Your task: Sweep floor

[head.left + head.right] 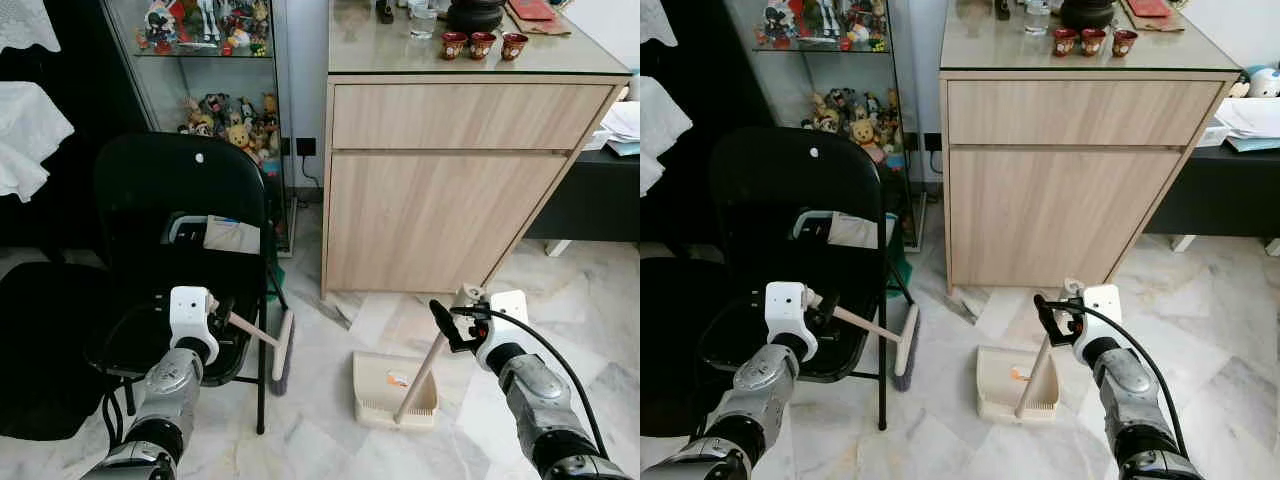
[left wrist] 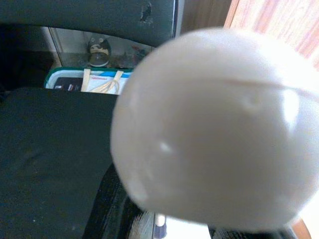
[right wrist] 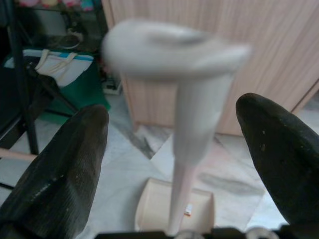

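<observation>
While the left pincer [image 1: 222, 313] clamps the broom handle [image 1: 252, 331] beside the black chair [image 1: 170, 200], the right pincer [image 1: 445, 322] is open around the dustpan handle [image 1: 420, 378]; dustpan [image 1: 380, 385] sits on the marble floor [image 1: 320, 440] before the wooden cabinet [image 1: 440, 200]. Left wrist: blurred white knob [image 2: 214, 129]. Right wrist: black fingers [image 3: 60, 174] apart around the handle top.

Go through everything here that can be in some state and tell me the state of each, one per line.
Left gripper: shut on the broom handle.
Right gripper: at the dustpan handle; open.
Broom: head down on the floor beside the chair.
Dustpan: flat on the floor, handle upright, a small sticker inside.
Chair: unfolded, a bag behind it.
Cabinet: drawer and door closed.
Three cups: upright on the cabinet top.
</observation>
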Motion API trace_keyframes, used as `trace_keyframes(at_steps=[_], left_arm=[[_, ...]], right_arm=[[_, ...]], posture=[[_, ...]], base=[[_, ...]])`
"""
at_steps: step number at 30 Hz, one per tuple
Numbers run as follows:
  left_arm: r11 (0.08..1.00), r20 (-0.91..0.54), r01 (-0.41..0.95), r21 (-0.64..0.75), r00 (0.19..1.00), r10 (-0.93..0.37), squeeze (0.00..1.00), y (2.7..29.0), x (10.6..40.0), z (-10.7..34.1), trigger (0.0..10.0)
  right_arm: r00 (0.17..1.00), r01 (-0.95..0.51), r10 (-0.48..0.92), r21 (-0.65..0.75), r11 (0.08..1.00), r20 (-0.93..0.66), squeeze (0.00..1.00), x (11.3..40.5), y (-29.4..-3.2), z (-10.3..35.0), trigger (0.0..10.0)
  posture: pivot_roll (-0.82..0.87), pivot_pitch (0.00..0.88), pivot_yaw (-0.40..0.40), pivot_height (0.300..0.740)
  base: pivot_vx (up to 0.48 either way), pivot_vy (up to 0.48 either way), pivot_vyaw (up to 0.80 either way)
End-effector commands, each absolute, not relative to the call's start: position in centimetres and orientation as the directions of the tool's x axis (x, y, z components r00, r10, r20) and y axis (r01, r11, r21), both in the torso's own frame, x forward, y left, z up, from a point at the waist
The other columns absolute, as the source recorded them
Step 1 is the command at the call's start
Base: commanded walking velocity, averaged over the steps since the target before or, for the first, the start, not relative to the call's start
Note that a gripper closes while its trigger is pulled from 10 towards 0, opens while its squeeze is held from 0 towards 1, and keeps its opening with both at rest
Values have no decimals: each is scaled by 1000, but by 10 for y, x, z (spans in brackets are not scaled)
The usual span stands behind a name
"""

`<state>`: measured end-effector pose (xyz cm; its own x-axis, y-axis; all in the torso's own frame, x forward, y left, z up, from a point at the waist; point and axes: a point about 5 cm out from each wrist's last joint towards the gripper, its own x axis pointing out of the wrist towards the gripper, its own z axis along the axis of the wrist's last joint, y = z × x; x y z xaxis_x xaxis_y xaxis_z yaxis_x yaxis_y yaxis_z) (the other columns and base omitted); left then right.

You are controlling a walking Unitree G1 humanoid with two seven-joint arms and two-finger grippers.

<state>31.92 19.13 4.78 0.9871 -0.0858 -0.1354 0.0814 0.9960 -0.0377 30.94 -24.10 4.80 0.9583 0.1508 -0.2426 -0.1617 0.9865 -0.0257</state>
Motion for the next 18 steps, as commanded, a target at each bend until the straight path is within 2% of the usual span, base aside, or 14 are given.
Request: trace_keyframes(at_steps=[1,18], left_arm=[[997,-161,74,-23,984,-77,0,196,318,46,10000],[997,-164,72,-15,984,-74,0,198,317,45,10000]], right_arm=[[961,-149,133,-46,988,-244,0,311,-247,52,10000],[956,-163,141,-66,984,-256,0,315,-246,54,10000]], posture=[[37,97,11,740],[50,97,11,740]], base=[[0,0,0],[0,0,0]])
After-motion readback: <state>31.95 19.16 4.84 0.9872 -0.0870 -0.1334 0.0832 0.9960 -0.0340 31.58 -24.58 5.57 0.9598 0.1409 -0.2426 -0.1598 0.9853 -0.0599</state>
